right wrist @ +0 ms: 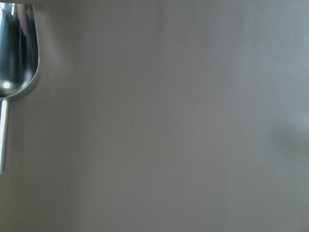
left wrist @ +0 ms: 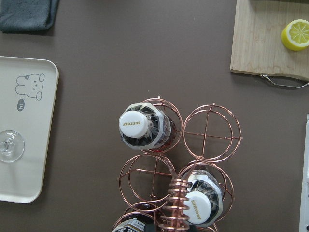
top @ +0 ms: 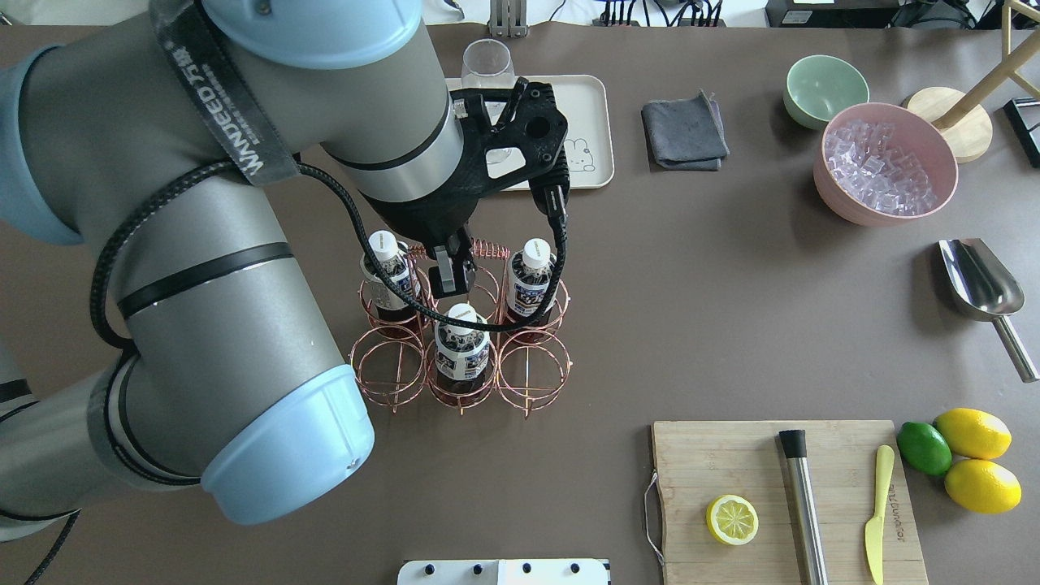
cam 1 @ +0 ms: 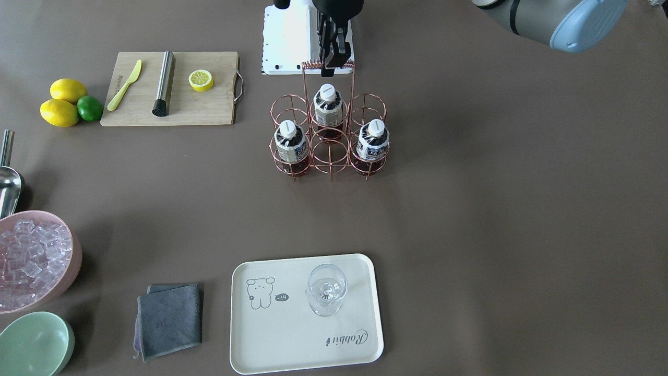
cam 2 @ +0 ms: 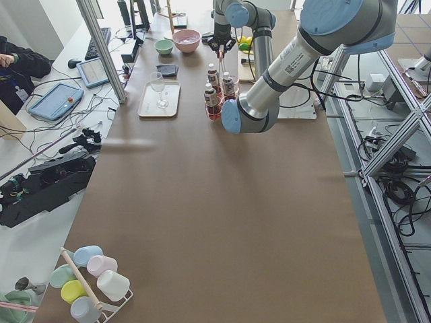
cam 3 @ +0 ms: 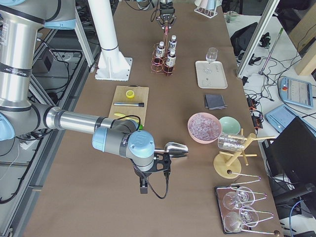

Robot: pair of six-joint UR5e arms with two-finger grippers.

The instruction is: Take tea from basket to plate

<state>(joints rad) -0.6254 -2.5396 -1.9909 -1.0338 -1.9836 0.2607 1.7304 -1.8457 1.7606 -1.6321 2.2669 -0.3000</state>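
Between the jaws of the left gripper [cam 1: 335, 63], the coiled handle of the basket [cam 1: 311, 149], contact unclear. Below the jaws, three tea bottles [cam 1: 327, 107] upright in the rings: one toward the robot, one off to each side in the far row. Well beyond, plate [cam 1: 292, 334] bearing a glass [cam 1: 326, 290]. Beside the scoop [cam 3: 176, 147], right gripper [cam 3: 143, 185], jaw state impossible to tell.

3 teas [cam 1: 329, 107] in basket [cam 1: 329, 131], glass [cam 1: 326, 289] on plate [cam 1: 292, 339], cloth [cam 1: 169, 319] by plate
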